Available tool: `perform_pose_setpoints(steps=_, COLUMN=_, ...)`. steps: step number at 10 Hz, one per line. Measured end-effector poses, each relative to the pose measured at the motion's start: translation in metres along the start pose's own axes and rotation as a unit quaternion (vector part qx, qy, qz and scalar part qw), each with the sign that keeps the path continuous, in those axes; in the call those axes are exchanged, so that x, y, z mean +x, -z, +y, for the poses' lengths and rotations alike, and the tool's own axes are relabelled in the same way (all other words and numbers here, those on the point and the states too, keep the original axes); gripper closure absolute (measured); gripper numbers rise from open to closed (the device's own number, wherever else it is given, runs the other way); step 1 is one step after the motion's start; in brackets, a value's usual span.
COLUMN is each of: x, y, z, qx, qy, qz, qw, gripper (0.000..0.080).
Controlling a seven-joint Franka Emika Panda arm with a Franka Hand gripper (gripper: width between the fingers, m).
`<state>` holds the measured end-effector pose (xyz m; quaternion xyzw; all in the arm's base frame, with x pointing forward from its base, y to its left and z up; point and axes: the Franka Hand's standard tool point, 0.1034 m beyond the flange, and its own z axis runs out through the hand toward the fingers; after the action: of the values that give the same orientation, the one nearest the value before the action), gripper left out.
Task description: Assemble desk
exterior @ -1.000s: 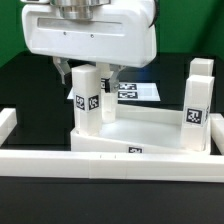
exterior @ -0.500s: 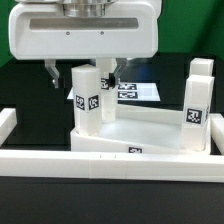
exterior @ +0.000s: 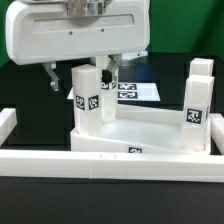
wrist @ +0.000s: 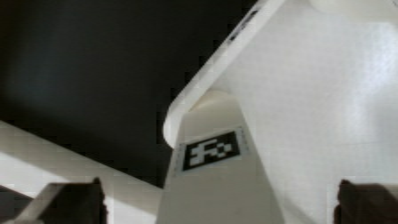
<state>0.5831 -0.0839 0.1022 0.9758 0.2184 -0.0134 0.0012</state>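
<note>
The white desk panel (exterior: 150, 128) lies on the table, rim up. One white tagged leg (exterior: 85, 95) stands upright in its corner at the exterior view's left, and a second leg (exterior: 197, 102) stands in the corner at the right. My gripper (exterior: 79, 75) hangs over the left leg, open, with a dark finger on each side of the leg's upper part and a gap at both sides. In the wrist view the leg (wrist: 214, 150) rises between my fingertips (wrist: 71, 205), with the gripper (wrist: 217, 208) around it and the panel (wrist: 329, 90) beside it.
A long low white border bar (exterior: 110, 163) runs along the front, with another bar (exterior: 6, 122) at the exterior view's left. The marker board (exterior: 138, 92) lies flat behind the panel. The rest of the table is black.
The hand has shifted toward the exterior view's left. The finger on that side now stands farther from the leg. The leg and panel have not moved.
</note>
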Motion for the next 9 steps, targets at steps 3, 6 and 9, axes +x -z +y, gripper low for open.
perform_pose_setpoints(steps=3, x=-0.0005, y=-0.0006, z=-0.0002, qx=0.0, qy=-0.013, qz=-0.001, qw=1.0, gripper=0.0511)
perform_pose_setpoints(steps=6, x=-0.0005, y=-0.0016, z=-0.0007, qx=0.005, qy=-0.139, qz=0.001, qw=0.99, gripper=0.0511)
perform_pose_setpoints(steps=9, x=0.0021, y=-0.0015, z=-0.0043, qx=0.012, qy=-0.337, qz=0.003, qw=0.941, gripper=0.0511)
